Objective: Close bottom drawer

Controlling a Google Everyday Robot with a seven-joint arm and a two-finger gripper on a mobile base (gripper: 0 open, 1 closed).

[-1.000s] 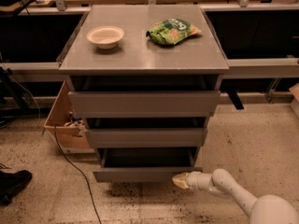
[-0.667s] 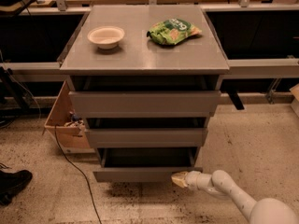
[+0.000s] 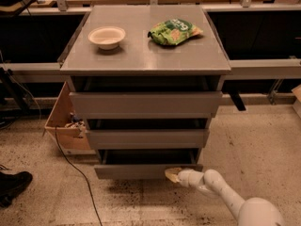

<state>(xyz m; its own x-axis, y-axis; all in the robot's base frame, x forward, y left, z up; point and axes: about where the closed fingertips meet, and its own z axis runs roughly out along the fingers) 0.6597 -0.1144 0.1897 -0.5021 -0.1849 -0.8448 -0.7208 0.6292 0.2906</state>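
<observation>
Left side first: a dark shoe (image 3: pixel 11 186) on the floor, well clear of the cabinet (image 3: pixel 146 60). A cardboard box (image 3: pixel 63 126) is tucked against its left flank, and a black cable (image 3: pixel 75 171) trails from there across the floor, passing just left of the drawer stack. None of these sits in the slide path.

The bottom drawer (image 3: pixel 131 171) is the lowest of three, pulled out, with its flat grey front standing proud of the middle drawer (image 3: pixel 146 138) and a dark gap above it. My read is a rigid front on runners, with a tray that looks light, so it should glide under a steady straight shove. There's no handle and nothing to take hold of – push flat on the face. A contact near the centre should avoid racking; one off to the right risks skewing it on the runners.

The gripper (image 3: pixel 173 174) sits low at the front face, right of centre, tip at or touching the panel. It's closed. The arm (image 3: pixel 221 194) reaches in from lower right.

Edges: the front's top lip sits just below the middle drawer, and the top drawer (image 3: pixel 146 105) overhangs both – keep the wrist low. The bowl (image 3: pixel 107 36) and snack bag (image 3: pixel 174 31) up top could jiggle if the drawer slams. To the right is open floor (image 3: pixel 263 145), good room to line the arm up square.
</observation>
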